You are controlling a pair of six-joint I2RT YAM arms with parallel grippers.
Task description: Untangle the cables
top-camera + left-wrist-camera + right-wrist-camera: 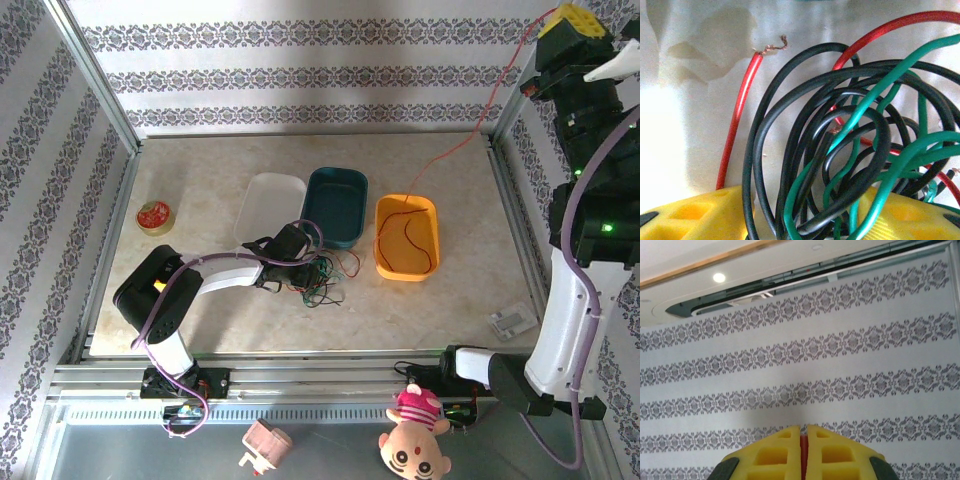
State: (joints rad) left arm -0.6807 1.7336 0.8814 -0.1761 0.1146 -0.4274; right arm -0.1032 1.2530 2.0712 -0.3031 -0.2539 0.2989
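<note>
A tangle of thin black, green and red cables (318, 280) lies on the table at mid-centre. My left gripper (303, 268) sits low against its left side. In the left wrist view the left gripper (807, 220) is open, its yellow fingers (690, 215) wide apart with black loops (790, 150) and green strands (860, 115) running between them. A red cable (740, 120) with a bare copper end stands to the left. My right gripper (562, 22) is raised high at the top right, shut on one red cable (497, 100) that runs down into the orange bin (382, 215). The right wrist view has the right gripper (803, 450) pinching it.
A white tray (270, 200) and a teal bin (335, 205) stand behind the tangle, left of the orange bin. A red round tin (153, 216) sits at the far left, a small card (512, 320) at the right front. A plush toy (415, 435) lies below the table edge.
</note>
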